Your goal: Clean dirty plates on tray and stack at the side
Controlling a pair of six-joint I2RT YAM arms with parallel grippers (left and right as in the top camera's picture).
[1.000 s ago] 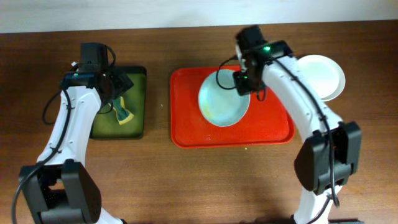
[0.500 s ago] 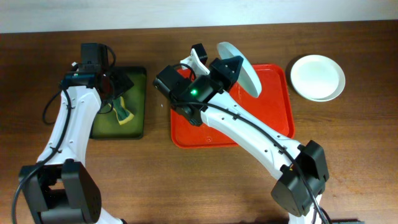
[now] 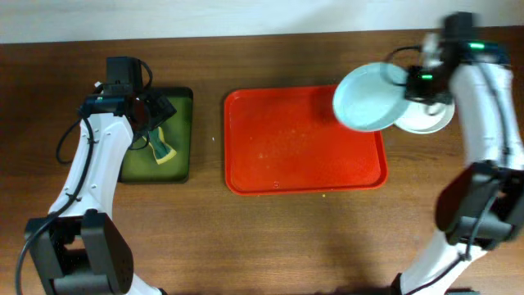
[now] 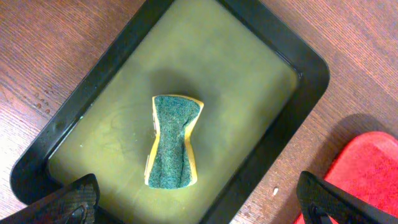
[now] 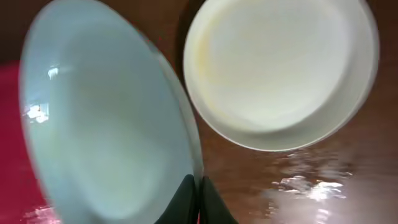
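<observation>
My right gripper is shut on the rim of a pale blue plate and holds it in the air over the red tray's right edge, next to the cream-white plate on the table. In the right wrist view the blue plate is pinched between my fingers, and the cream plate lies to its right. The red tray carries only small crumbs. My left gripper is open above the green-and-yellow sponge. A third plate is not in view.
The sponge lies in the dark green-black tray at the left; in the left wrist view that tray has a raised black rim. Bare wooden table surrounds both trays.
My right arm swung the blue plate from above the red tray's middle to the right, beside the cream plate. The left arm and sponge have not moved.
</observation>
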